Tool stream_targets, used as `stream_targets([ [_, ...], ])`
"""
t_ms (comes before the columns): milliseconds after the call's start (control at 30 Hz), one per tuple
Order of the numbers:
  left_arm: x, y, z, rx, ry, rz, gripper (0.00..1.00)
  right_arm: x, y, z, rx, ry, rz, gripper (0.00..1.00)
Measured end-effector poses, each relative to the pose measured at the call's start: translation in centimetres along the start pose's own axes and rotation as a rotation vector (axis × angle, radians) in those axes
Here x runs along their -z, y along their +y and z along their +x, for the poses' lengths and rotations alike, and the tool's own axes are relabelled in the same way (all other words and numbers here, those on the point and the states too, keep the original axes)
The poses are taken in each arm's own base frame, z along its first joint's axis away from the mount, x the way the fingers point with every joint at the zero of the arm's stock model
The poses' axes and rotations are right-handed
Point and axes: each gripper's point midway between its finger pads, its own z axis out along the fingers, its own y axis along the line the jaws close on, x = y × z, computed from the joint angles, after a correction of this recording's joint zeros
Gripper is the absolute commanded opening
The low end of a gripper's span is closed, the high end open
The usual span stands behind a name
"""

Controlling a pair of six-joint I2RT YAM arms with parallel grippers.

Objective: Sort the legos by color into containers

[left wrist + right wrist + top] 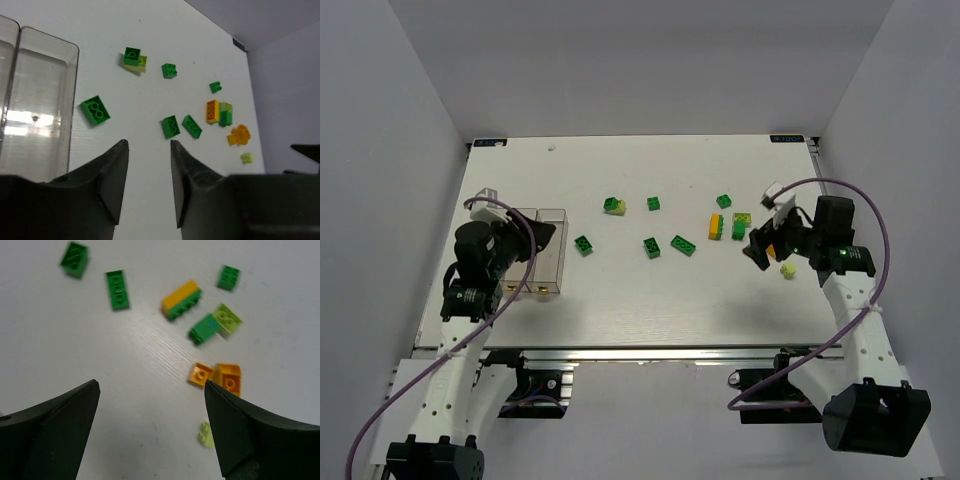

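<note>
Green, yellow-green and orange legos [682,245] all lie loose on the table [620,300], spread from its centre out to 3 o'clock. The containers [551,250] at 9 o'clock show no brick inside, so by my reading sorting has not started. Two bins are visible. I count about eight dark green bricks, three orange and three yellow-green, several stacked or touching. Left gripper [149,145] hovers by the bins, jaws apart, empty. Right gripper [152,387] hangs beside the orange pair [229,378] at 3 o'clock, spread wide, holding nothing.
</note>
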Motion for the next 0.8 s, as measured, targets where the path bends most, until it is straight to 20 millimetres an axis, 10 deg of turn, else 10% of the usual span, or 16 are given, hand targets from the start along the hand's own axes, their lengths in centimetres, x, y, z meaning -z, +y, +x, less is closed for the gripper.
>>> stream_targets([
  [100,-0.6,0.0,0.8,0.024,0.045,0.007,0.22,-0.1,4.1,0.0,0.175,-0.055,-0.217,0.89],
  [233,-1.9,0.9,2.6,0.06,0.125,-0.029,0.38,-0.8,9.2,1.0,0.278,-0.081,-0.424,0.84],
  [367,-3.1,-0.1,5.6,0.034,0.225,-0.105,0.82,-3.0,12.2,1.6,0.203,-0.011,-0.547,0.03],
  [433,-3.7,-2.0,7.3,0.0,0.28,-0.136,0.87,-4.6,12.8,1.8,0.116,0.044,-0.56,0.15],
  [467,-4.1,-2.6,7.9,-0.007,0.296,-0.153,0.87,-5.2,12.6,1.8,0.072,0.063,-0.544,0.46],
  [567,-5.4,-2.8,8.7,-0.001,0.306,-0.264,0.85,-7.1,11.9,2.1,-0.037,0.125,-0.487,0.66],
  [800,-9.0,0.4,9.3,-0.067,0.308,-0.552,0.68,-9.3,10.5,0.0,-0.157,0.11,-0.407,0.6],
])
